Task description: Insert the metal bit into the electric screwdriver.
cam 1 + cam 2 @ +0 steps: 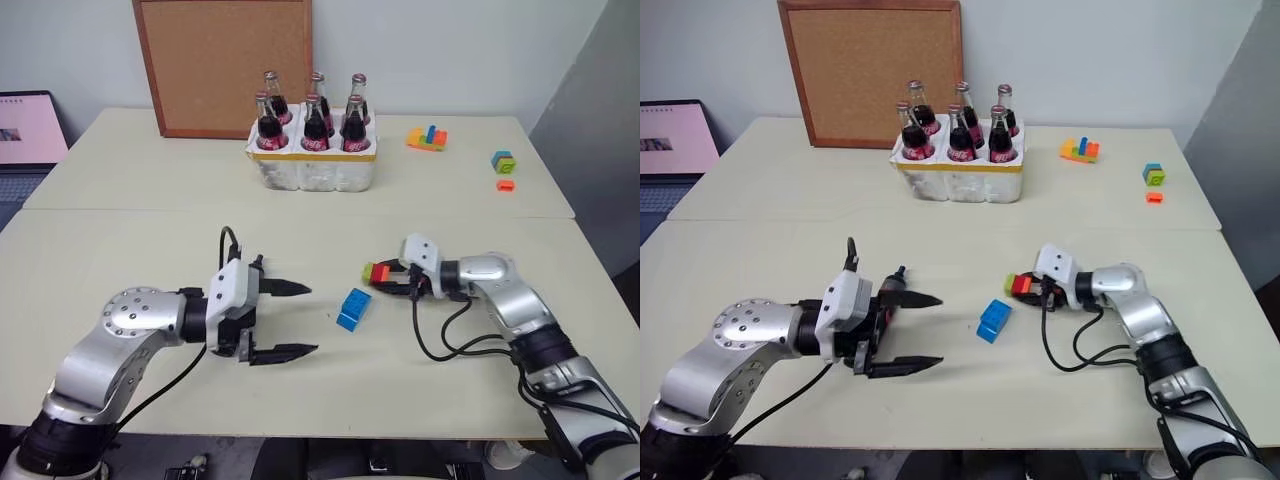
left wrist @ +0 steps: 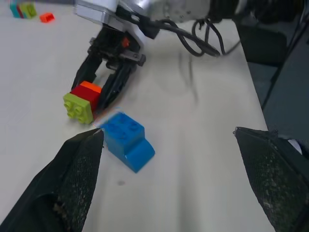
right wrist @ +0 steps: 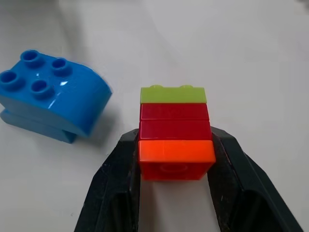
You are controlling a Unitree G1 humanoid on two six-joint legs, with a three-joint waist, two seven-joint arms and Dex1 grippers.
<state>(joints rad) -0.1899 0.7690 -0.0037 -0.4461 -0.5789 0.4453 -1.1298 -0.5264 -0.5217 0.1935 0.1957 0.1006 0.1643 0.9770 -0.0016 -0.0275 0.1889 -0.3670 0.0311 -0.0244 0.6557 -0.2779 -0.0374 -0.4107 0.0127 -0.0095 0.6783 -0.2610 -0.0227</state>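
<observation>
Nearest to us, at the lower left of the head view, our left gripper (image 1: 312,320) is hanging well above the pale surface (image 1: 150,220). Its fingers are standing wide apart with nothing between them, and they are pointing toward the middle of the frame.

Just beyond those fingertips, a blue brick (image 1: 353,308) with a rounded side is lying on the surface near the centre, touching neither gripper.

To the right of the centre, our right gripper (image 3: 176,145) is reaching in from the lower right. Its fingers are pressing against both sides of a small brick stack (image 3: 174,111), gripping the orange brick at one end. Two red layers come next, and a lime green one is sticking out past the fingertips. The stack is sitting close beside the blue brick but apart from it.

Farther back, in the upper middle, a white carrier (image 1: 315,165) is holding six dark bottles (image 1: 315,125). A cork board (image 1: 225,60) is leaning against the wall behind it. At the upper right, a few more colourful bricks (image 1: 427,138) are lying well apart from everything else. A laptop (image 1: 30,130) is showing at the far left edge.
</observation>
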